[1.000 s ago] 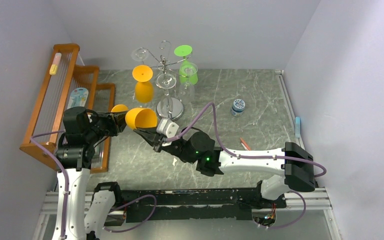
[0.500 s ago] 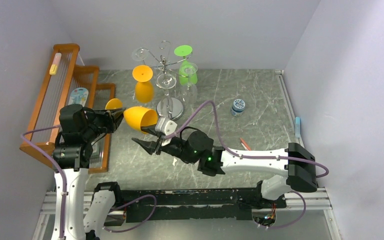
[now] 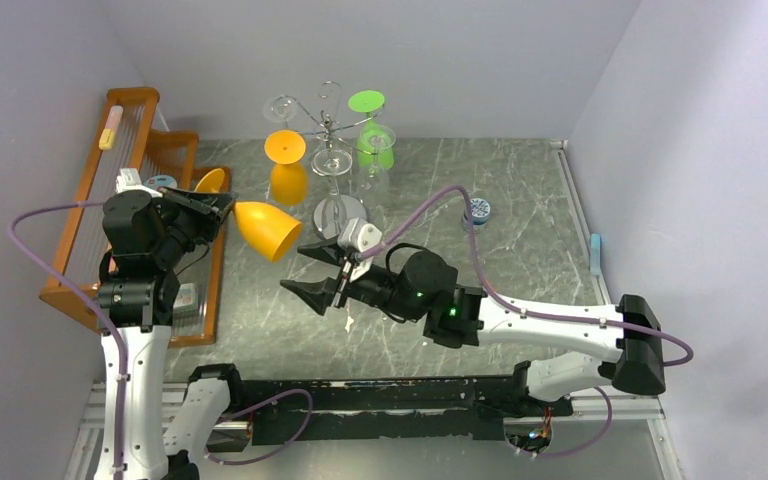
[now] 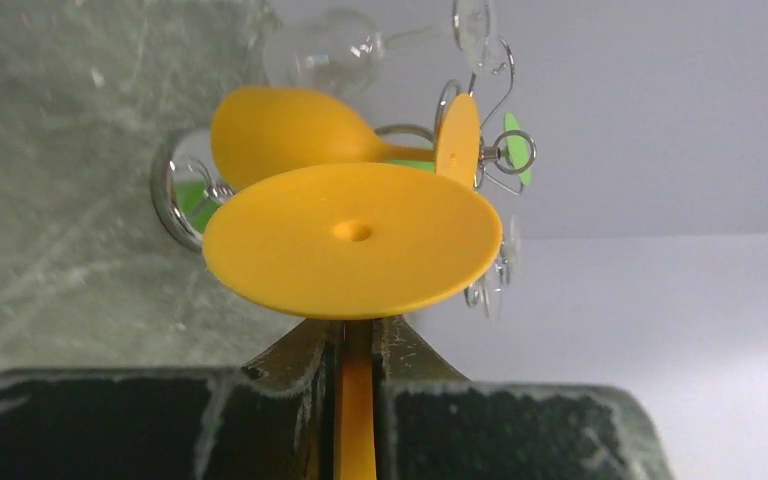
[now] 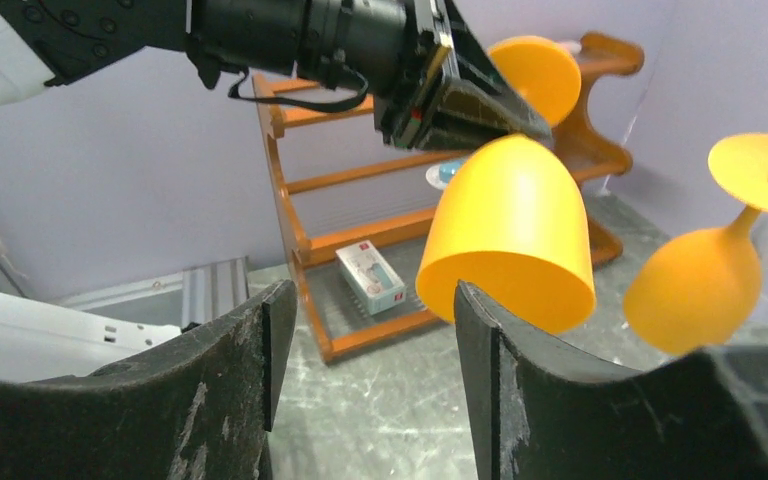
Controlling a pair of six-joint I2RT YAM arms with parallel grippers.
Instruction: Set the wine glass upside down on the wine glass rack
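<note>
Left pincer (image 3: 222, 204) grips wine glass (image 3: 265, 229) stem aloft; right pincer (image 3: 312, 272) agape.

The orange plastic wine glass (image 3: 268, 228) lies across the left claw (image 3: 225, 203), with its stem between the jaws, its foot to one side of the tips and its bowl to the other. The bowl's mouth faces the right claw (image 3: 312, 272), just ahead of its fingers and apart from them. Beyond the left claw's tips, the tall chrome wire wine glass rack (image 3: 335, 212) stands on the grey marbled table (image 3: 530, 190), with a second orange glass (image 3: 287, 183) hanging from it. The orange-brown wooden slatted rack (image 3: 95, 205) lies behind the left claw. A small round blue-lidded jar (image 3: 477, 213) sits well behind the right claw.
</note>
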